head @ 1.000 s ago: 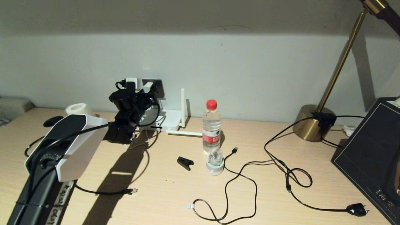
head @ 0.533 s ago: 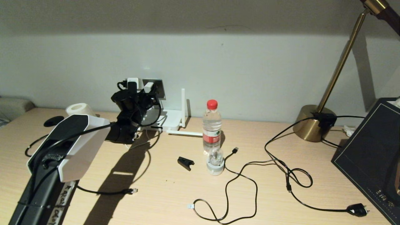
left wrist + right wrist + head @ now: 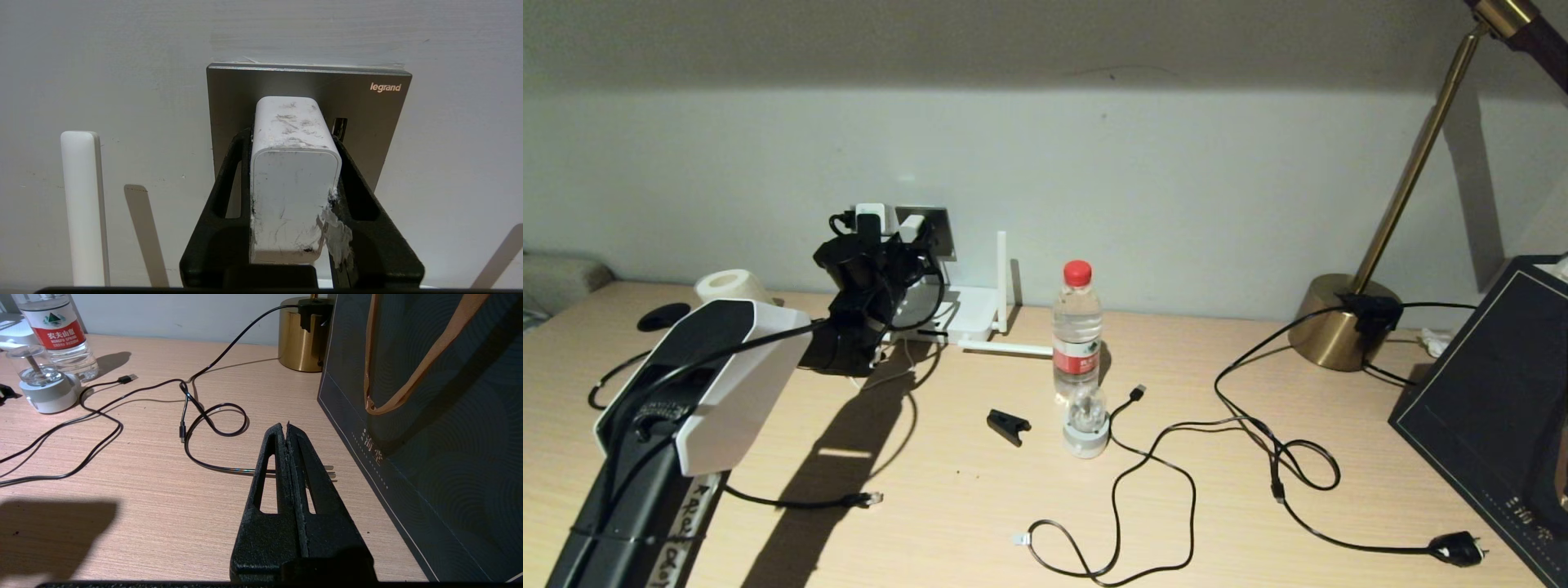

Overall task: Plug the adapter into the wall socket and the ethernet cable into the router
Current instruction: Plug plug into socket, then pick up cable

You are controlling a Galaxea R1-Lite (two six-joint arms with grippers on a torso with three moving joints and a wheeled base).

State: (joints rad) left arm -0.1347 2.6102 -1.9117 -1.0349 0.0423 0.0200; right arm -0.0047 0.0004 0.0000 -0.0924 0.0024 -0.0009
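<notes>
Black cable first, far left on the wooden desk (image 3: 980,506): the ethernet cable (image 3: 792,502) trails across the boards below the left arm, its clear clip connector lying loose on the wood, well apart from the router. Up at the wall, the left gripper (image 3: 907,233) is clamped on the adapter (image 3: 912,226), and the wrist camera gives the close look: 2 black fingers (image 3: 229,179) squeeze the scuffed white adapter (image 3: 292,179) from either side, with its far end up against the dark grey wall socket (image 3: 380,118); whether the prongs are fully seated cannot be told. The wall socket (image 3: 939,229) sits just above the router (image 3: 960,314), a flat white box against the wall with 2 antennas upright and 1 lying on the desk. Moving right, a water bottle (image 3: 1076,327) with a red cap stands beside a small clear-domed white gadget (image 3: 1085,425), a little black clip (image 3: 1007,425) on the desk near them. Further right, a black USB cable (image 3: 1131,482) and a black lamp cord (image 3: 1290,474) loop over the wood toward the brass lamp base (image 3: 1335,318). Far right, by a dark paper bag (image 3: 429,416), the right gripper (image 3: 288,430) hangs over the desk with its jaws pressed together, holding nothing.
</notes>
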